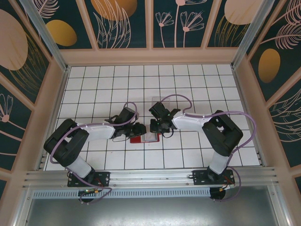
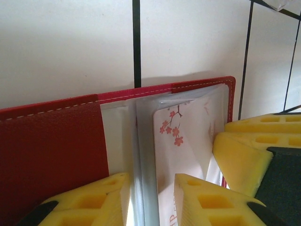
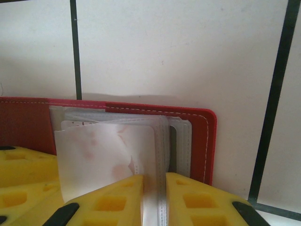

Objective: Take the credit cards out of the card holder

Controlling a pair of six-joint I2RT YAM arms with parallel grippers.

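Evidently no card was out yet: the flat red folding card holder (image 1: 141,139) lay open on the white tiled counter (image 1: 188,84), and its pale blossom-printed credit card (image 2: 181,141) sat tucked among the clear plastic sleeves (image 3: 160,136). The right claw (image 3: 155,181) pinched those sleeves, while the left claw (image 2: 151,181) straddled one leaf; whether it gripped could not be told.

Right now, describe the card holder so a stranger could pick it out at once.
Look at the white tiled table, near its middle, where the left end effector and right end effector face each other. The card holder lies flat there, opened, with clear sleeves and a pale blossom-printed card inside. It is the only red thing on the tiles.
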